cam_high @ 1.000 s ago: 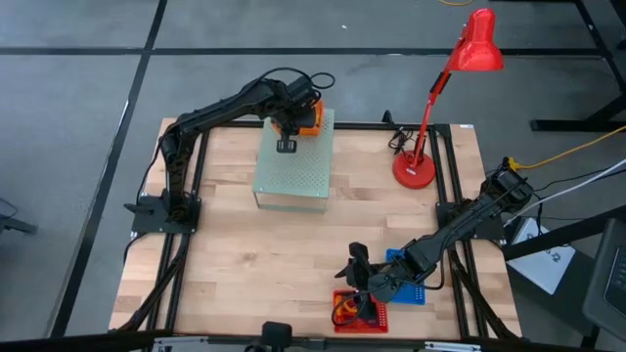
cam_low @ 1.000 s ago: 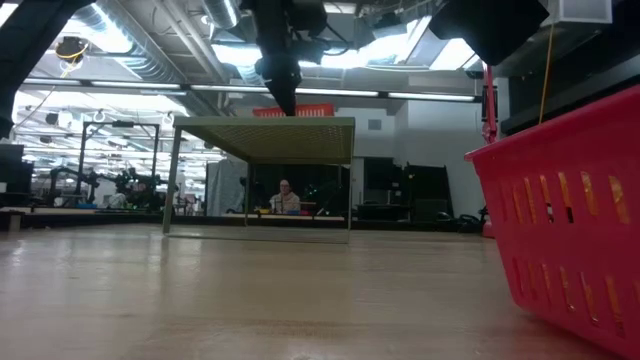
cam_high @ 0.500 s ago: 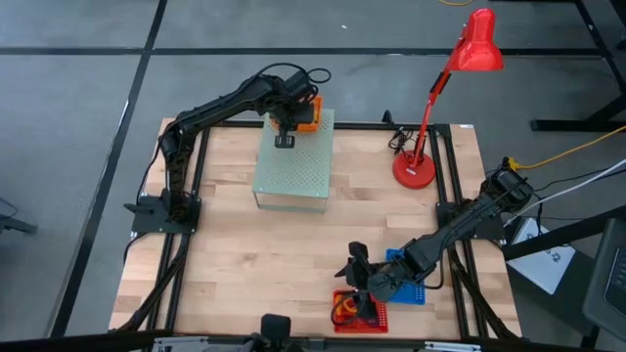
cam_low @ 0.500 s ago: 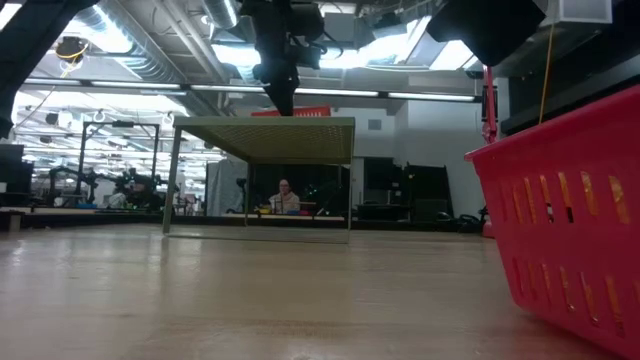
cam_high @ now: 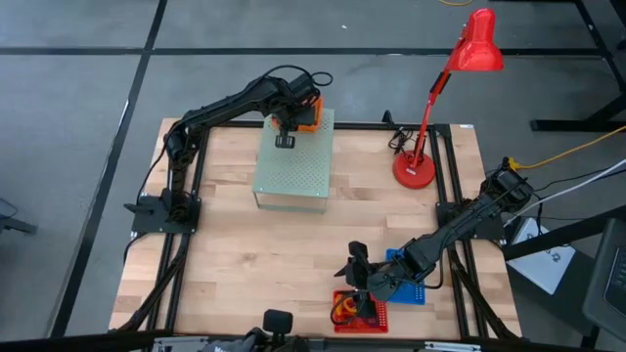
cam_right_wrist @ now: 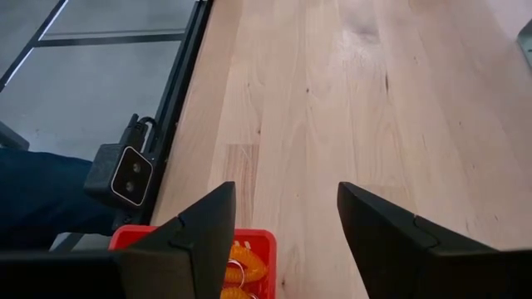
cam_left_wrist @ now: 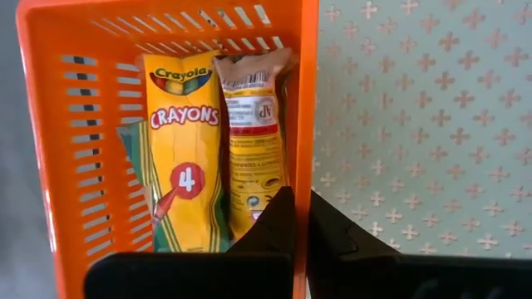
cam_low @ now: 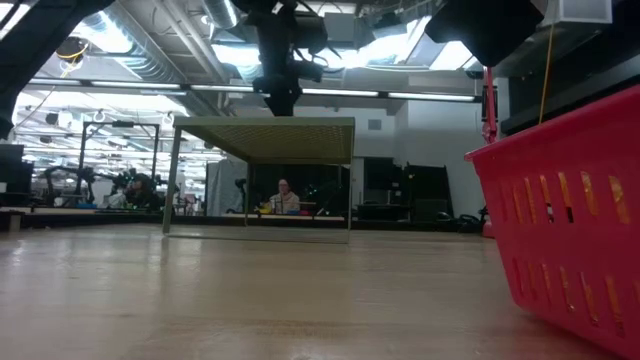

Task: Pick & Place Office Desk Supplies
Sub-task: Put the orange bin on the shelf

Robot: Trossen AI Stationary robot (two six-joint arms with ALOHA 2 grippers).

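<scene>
The left claw (cam_left_wrist: 300, 237) is pinching the orange basket's (cam_left_wrist: 306, 100) wall atop the green perforated box (cam_high: 293, 166), far left. Inside lies a light, soft crayon pack (cam_left_wrist: 184, 141), best taken across its narrow sides. The right claw (cam_right_wrist: 283, 224) hangs spread above the red basket (cam_high: 369, 315), near right

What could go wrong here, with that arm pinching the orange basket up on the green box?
The left gripper is shut on the thin wall of the orange basket, so the basket could tilt or slip and spill the crayon pack. It also sits near the edge of the green perforated box, so a nudge might drop it.
</scene>
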